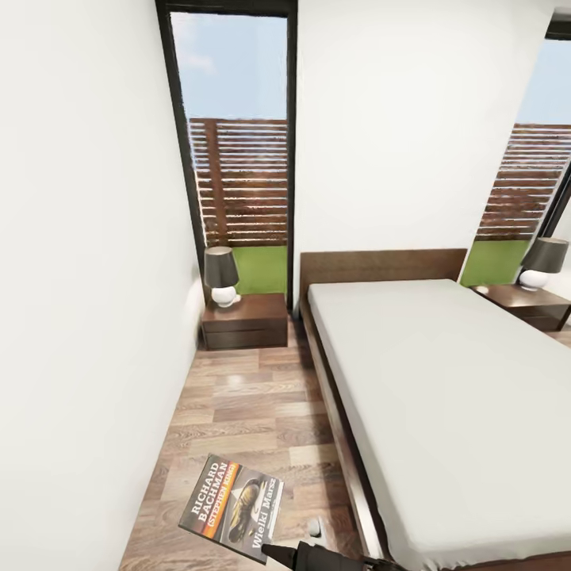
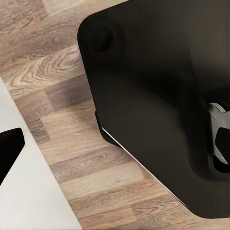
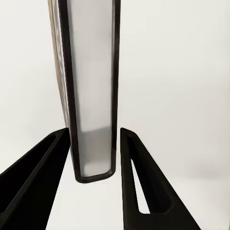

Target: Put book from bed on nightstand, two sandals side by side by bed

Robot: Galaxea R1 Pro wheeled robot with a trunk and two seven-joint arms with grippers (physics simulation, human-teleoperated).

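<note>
At 6 o'clock in head view, right gripper (image 1: 274, 547) is gripping the book (image 1: 231, 507) by its edge, holding it above wood floor (image 1: 238, 404), beside the bed (image 1: 444, 396). Nightstand (image 1: 244, 320) at 11 o'clock. Left gripper state: cannot tell.

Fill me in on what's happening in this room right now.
The robot's right end effector holds the book above the wood floor, in the aisle between the wall and the bed. The book is already off the mattress. A nightstand with a lamp stands ahead by the window, a likely place to put it.
</note>
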